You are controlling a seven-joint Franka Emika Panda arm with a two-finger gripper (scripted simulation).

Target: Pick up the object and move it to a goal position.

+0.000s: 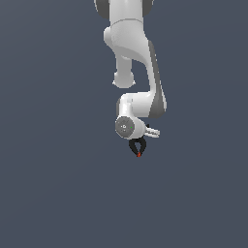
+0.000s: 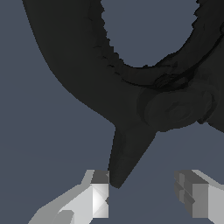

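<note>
The object is a small black spring clamp (image 1: pixel 138 147) with two splayed handles and a red tip. In the exterior view it sits directly under the white hand. My gripper (image 1: pixel 139 138) is right over it and the fingertips are hard to make out there. In the wrist view the clamp (image 2: pixel 131 100) fills most of the picture, very close. One pointed end of it reaches down between the two fingers, next to one pad (image 2: pixel 98 197). The other pad (image 2: pixel 197 197) stands well apart from it. The gripper (image 2: pixel 144 197) is open, with the jaws wide apart.
The ground (image 1: pixel 48 193) around the arm is a plain dark blue-grey surface with no other objects in view. The white arm (image 1: pixel 131 48) comes down from the top of the exterior view.
</note>
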